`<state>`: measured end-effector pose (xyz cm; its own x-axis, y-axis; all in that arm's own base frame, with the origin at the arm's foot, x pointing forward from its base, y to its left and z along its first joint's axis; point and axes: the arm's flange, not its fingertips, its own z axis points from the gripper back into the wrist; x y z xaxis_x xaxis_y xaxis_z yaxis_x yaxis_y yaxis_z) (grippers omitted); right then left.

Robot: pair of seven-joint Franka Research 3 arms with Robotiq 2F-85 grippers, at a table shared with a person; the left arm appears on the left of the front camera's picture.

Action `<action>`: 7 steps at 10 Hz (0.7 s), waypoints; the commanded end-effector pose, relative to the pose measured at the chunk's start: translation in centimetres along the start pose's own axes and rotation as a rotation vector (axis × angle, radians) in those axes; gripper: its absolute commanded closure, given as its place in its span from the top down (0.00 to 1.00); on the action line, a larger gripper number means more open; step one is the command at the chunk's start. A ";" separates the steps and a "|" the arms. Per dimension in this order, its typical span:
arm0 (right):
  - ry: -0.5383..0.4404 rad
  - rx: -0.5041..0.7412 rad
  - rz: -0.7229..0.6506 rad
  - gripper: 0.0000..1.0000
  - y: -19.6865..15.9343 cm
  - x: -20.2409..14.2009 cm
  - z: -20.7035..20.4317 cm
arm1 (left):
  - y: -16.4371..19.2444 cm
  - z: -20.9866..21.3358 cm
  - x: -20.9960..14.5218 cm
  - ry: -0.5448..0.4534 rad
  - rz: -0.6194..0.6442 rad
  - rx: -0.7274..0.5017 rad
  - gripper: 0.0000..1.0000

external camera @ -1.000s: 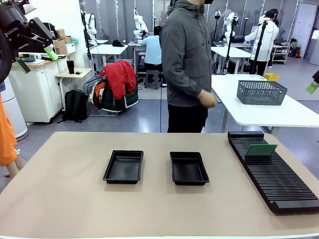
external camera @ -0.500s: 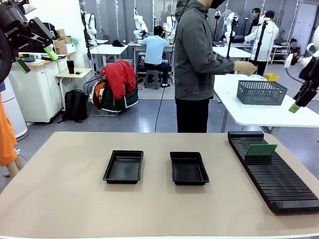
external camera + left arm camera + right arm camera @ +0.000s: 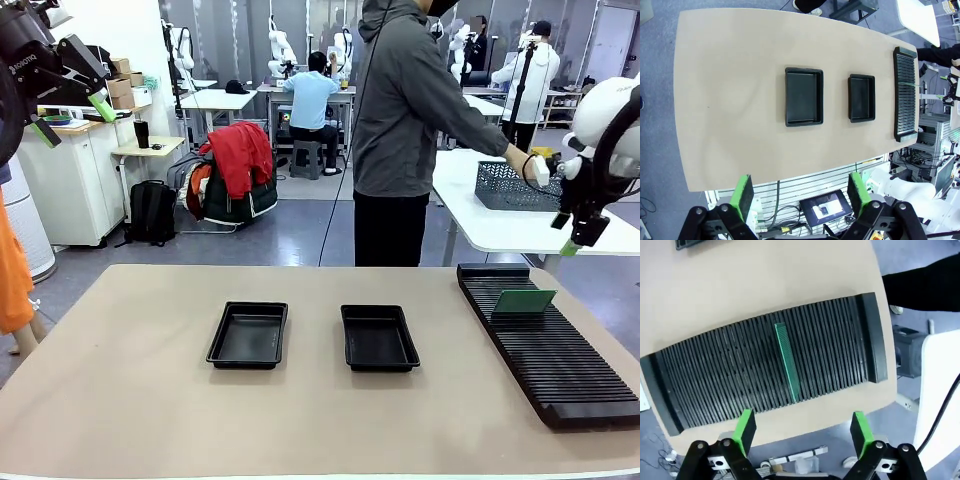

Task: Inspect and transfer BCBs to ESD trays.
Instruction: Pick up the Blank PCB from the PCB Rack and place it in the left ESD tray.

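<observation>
Lowered since earlier, the right hand [image 3: 802, 426] hangs wide open over the thin green circuit board [image 3: 787, 365] in the black slotted rack [image 3: 715, 375]; left hand [image 3: 802, 192] equally wide.

Quick count from where I'm standing: two black ESD trays [image 3: 248, 335] [image 3: 379, 339], just one green BCB [image 3: 524, 301], one long ribbed rack [image 3: 560, 365], one grey mesh basket [image 3: 505, 187], one person [image 3: 405, 120] at the table, several white robot arms [image 3: 30, 60] [image 3: 615, 115].

"ROBOTIQ" print on left end effector [image 3: 72, 118] body, front view; no other legible txt.
</observation>
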<state>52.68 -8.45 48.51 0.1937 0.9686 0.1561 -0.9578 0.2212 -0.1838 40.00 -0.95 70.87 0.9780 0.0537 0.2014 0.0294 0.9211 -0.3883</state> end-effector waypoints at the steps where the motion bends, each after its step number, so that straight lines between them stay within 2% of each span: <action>1: 0.038 -0.013 0.075 1.00 -1.1 -0.4 -2.2 | 0.1 0.0 0.0 0.000 0.002 -0.002 1.00; 7: 0.100 0.007 0.156 1.00 -0.2 0.9 -8.7 | 0.1 0.0 0.0 0.000 0.002 -0.002 1.00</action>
<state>55.07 -6.54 40.96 0.0832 0.9941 0.0692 -0.9808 0.0940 -0.1707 40.00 -0.95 70.87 0.9780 0.0538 0.2015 0.0293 0.9211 -0.3883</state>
